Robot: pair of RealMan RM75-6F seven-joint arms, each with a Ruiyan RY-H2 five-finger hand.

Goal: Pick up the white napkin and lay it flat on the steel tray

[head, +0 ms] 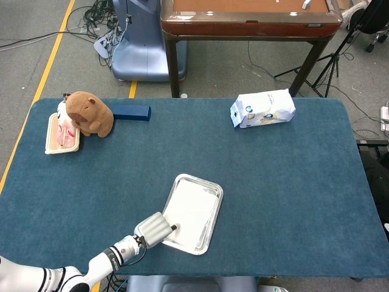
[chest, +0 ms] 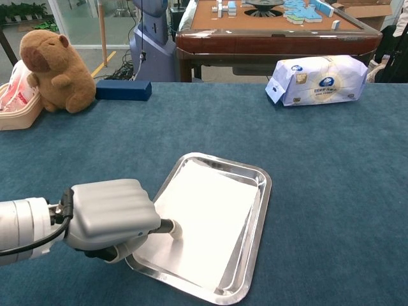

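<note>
The white napkin (chest: 207, 220) lies flat inside the steel tray (chest: 255, 255), which sits near the table's front edge, also seen as the tray (head: 214, 214) with the napkin (head: 189, 210) in the head view. My left hand (chest: 111, 217) is at the tray's near left corner with its fingers curled in. One fingertip (chest: 173, 229) sticks out and presses on the napkin's left part. In the head view the left hand (head: 155, 229) touches the tray's lower left edge. My right hand is not in either view.
A brown plush toy (head: 90, 113) and a pink-filled tray (head: 61, 132) stand at the far left, with a dark blue box (head: 129, 112) beside them. A tissue pack (head: 262, 108) lies at the back right. A wooden table (head: 249, 18) stands beyond.
</note>
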